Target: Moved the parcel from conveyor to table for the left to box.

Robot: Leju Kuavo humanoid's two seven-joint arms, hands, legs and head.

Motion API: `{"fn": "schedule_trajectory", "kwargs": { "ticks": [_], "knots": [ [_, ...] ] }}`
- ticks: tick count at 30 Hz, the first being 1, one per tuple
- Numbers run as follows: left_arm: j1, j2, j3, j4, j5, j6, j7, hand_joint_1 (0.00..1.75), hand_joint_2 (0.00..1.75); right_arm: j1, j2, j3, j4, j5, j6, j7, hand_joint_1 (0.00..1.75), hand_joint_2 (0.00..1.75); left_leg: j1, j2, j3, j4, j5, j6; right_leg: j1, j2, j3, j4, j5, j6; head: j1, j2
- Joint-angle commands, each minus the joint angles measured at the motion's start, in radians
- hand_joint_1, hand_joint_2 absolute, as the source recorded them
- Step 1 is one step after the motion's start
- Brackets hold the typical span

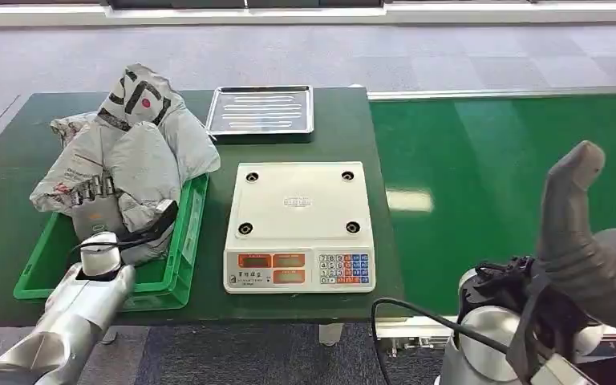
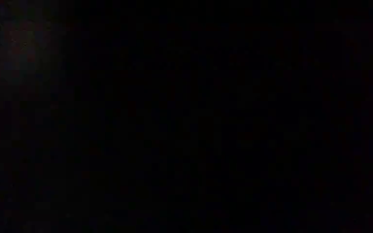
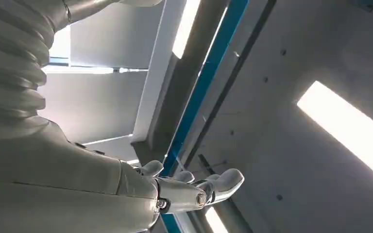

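The green conveyor (image 1: pixel 513 176) is running along the desk's (image 1: pixel 16 144) right edge. Grey parcels (image 1: pixel 128 152) are lying heaped in the green crate (image 1: pixel 178 265) at the desk's front left corner, with the left hand (image 1: pixel 128 233) reaching in among them, its grip hidden. The scale (image 1: pixel 298 226) is sitting mid-desk, the metal tray (image 1: pixel 261 110) behind it. The right hand (image 3: pixel 184 189) is hanging raised, fingers spread, holding nothing.
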Motion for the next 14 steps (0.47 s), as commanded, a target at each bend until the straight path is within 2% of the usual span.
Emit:
{"fn": "schedule_trajectory", "kwargs": {
  "ticks": [1,2,3,4,5,6,7,8,9,10,11,12,13,14],
  "knots": [
    [0.078,-0.042,0.094,-0.248,0.06,0.308,-0.068,0.0,0.0,0.07,0.031,-0.005,0.052,-0.001,-0.001,0.0,0.0,1.75,0.001,0.002,0.001,-0.004,0.001,0.001,0.001,-0.001,0.001,-0.005,0.002,0.0,0.0,0.0],
    [0.183,-0.101,0.233,-0.5,0.146,0.308,-0.215,0.0,0.0,0.075,0.031,-0.008,0.045,0.0,-0.001,0.0,0.0,1.75,0.001,0.0,0.0,-0.002,0.001,0.001,0.001,-0.003,0.001,-0.004,0.001,0.0,0.0,0.0],
    [0.186,-0.248,0.514,-0.855,0.284,0.308,-0.58,0.0,0.0,0.078,0.031,-0.002,0.044,0.0,-0.001,0.0,0.0,1.75,0.001,0.0,-0.001,-0.003,0.002,0.002,0.001,-0.003,0.001,-0.005,0.002,0.0,0.0,0.0],
    [0.186,-0.248,0.514,-0.855,0.284,0.308,-0.58,0.0,0.0,0.078,0.031,-0.002,0.044,0.0,-0.001,0.0,0.0,1.75,0.001,0.0,-0.002,-0.003,0.002,0.002,0.001,-0.003,0.0,-0.005,0.002,0.001,0.0,0.0],
    [0.18,-0.27,0.538,-0.901,0.341,0.308,-0.634,0.0,0.0,0.078,0.031,-0.003,0.045,0.0,-0.001,0.0,0.0,1.75,0.002,-0.009,-0.009,0.002,0.003,0.002,0.001,-0.011,-0.004,-0.001,0.0,0.002,0.0,0.0],
    [0.134,-0.38,0.635,-0.997,0.795,0.297,-1.014,0.0,0.0,0.073,0.031,0.008,0.059,-0.006,-0.001,0.0,0.0,1.75,0.003,-0.003,-0.008,0.005,0.002,0.001,0.002,-0.005,-0.008,0.0,0.002,0.001,-0.002,0.0],
    [0.136,-0.388,0.63,-0.997,0.836,0.308,-1.014,0.0,0.0,0.072,0.031,0.009,0.06,-0.006,-0.001,0.0,0.0,1.75,0.003,0.003,-0.01,0.006,0.001,0.001,0.002,0.001,-0.01,-0.001,0.003,0.001,0.0,0.0],
    [0.205,-0.369,0.503,-1.186,1.073,0.308,-1.014,0.0,0.0,0.066,0.031,0.018,0.079,-0.009,-0.001,0.0,0.0,1.75,0.003,-0.001,-0.015,0.007,0.002,0.003,0.002,-0.002,-0.012,0.0,0.004,0.003,0.002,0.0],
    [0.231,-0.362,0.457,-1.301,1.158,0.304,-1.014,0.0,0.0,0.062,0.031,0.024,0.089,-0.011,-0.001,0.0,0.0,1.75,0.004,0.0,-0.015,0.005,0.002,0.004,0.003,-0.002,-0.01,-0.002,0.005,0.004,0.002,0.0],
    [0.231,-0.362,0.457,-1.301,1.158,0.304,-1.014,0.0,0.0,0.062,0.031,0.024,0.089,-0.011,-0.001,0.0,0.0,1.75,0.006,0.012,-0.012,0.005,-0.001,0.003,0.003,0.011,-0.012,-0.002,0.006,0.002,0.0,0.0],
    [0.271,-0.375,0.418,-1.403,1.198,0.3,-1.014,0.0,0.0,0.056,0.031,0.023,0.095,-0.015,-0.001,0.0,0.0,1.75,0.003,0.018,-0.008,0.004,-0.004,0.002,0.001,0.016,-0.011,-0.002,0.006,0.001,0.001,0.0],
    [0.298,-0.372,0.372,-1.493,1.26,0.308,-1.014,0.0,0.0,0.054,0.031,0.025,0.093,-0.016,-0.001,0.0,0.0,1.75,0.003,0.018,-0.011,0.004,-0.002,0.002,0.0,0.018,-0.014,-0.001,0.008,0.002,0.0,0.0],
    [0.298,-0.372,0.372,-1.493,1.26,0.308,-1.014,0.0,0.0,0.054,0.031,0.025,0.093,-0.016,-0.001,0.0,0.0,1.75,0.003,0.024,-0.008,0.004,-0.006,0.003,0.0,0.022,-0.013,-0.001,0.007,0.002,0.0,0.0],
    [0.332,-0.364,0.337,-1.551,1.285,0.308,-1.014,0.0,0.0,0.054,0.031,0.02,0.091,-0.018,-0.001,0.0,0.0,1.75,0.003,0.024,-0.006,0.003,-0.007,0.003,0.0,0.023,-0.013,-0.002,0.006,0.001,-0.001,0.0]
  ]
}}
